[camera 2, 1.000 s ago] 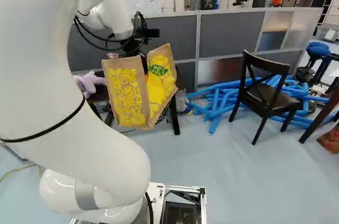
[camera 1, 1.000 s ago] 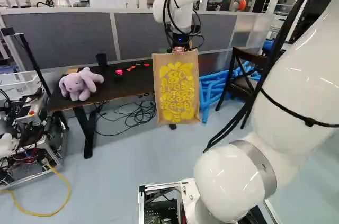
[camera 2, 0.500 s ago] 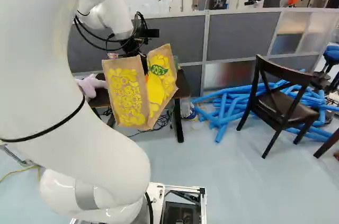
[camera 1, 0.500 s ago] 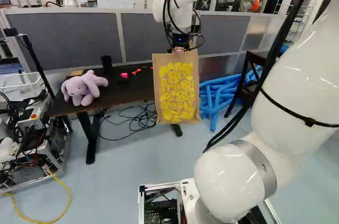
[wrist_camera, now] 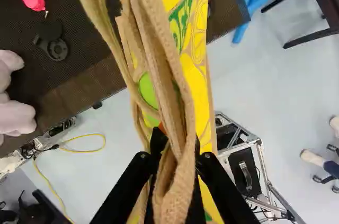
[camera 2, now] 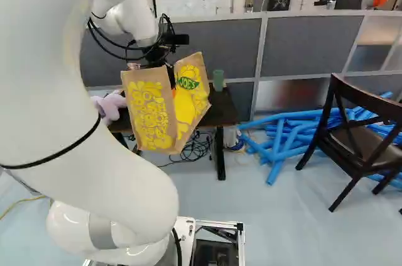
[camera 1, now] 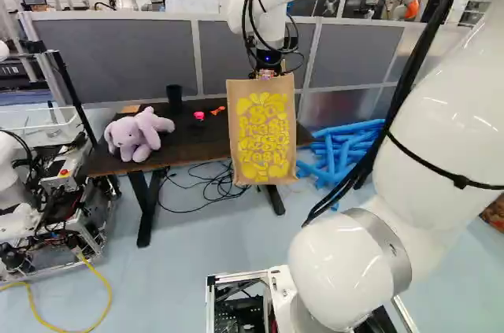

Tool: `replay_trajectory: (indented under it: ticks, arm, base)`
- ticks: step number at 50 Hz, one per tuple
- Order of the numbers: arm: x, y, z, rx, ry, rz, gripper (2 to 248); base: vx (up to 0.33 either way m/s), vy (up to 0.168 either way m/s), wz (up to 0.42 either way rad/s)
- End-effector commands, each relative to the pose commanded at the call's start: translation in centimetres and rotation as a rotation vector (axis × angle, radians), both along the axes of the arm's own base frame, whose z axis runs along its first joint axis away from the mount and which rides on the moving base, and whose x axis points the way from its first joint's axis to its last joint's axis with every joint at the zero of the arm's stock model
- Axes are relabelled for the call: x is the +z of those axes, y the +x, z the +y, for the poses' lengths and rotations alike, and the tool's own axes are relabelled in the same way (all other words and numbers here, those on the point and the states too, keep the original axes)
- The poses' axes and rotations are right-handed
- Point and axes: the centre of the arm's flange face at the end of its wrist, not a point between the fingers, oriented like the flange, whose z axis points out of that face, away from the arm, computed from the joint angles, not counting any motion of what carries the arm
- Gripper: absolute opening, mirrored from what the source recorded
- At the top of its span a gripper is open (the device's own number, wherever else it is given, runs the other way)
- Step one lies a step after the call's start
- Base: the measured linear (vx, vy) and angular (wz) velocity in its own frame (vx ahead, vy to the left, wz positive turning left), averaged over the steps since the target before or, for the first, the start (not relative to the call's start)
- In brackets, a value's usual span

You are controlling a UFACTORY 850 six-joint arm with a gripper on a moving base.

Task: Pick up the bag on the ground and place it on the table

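Bag [camera 1: 262,132] is up off the ground and hanging from my claw [wrist_camera: 177,144], so I count the pick-up as done and the placing as still to do. In the wrist view I see the two fingers closed in on the bunched handles, one on each side, held a little apart by the fabric between them. I judge the grip sound enough to carry on with.

In the left base view the bag hangs just right of centre, across the right end of the tabletop [camera 1: 185,142], and its bottom shows lower than the near edge. I read that as the bag hanging in front of the tabletop, with nothing under it to bear it. In the right base view it sits left of centre, upright but slightly splayed.

What is left, as I judge it: raise the bag until its bottom clears the edge, bring it over the surface, lower it until it stands, then let the handles go. If I go forward too low, the bag could catch the edge and fold. I would also keep it off the plush elephant [camera 1: 135,135] at the left of the left base view, the dark cup [camera 1: 174,98] and the green cup [camera 2: 218,80].
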Motion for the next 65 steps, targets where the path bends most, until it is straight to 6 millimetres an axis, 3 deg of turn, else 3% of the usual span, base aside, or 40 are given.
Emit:
replay_trajectory:
  ticks: [65]
  arm:
    - [0.0,0.0,0.0,0.0,0.0,0.0,35]
  base:
    - [0.129,-0.011,0.008]
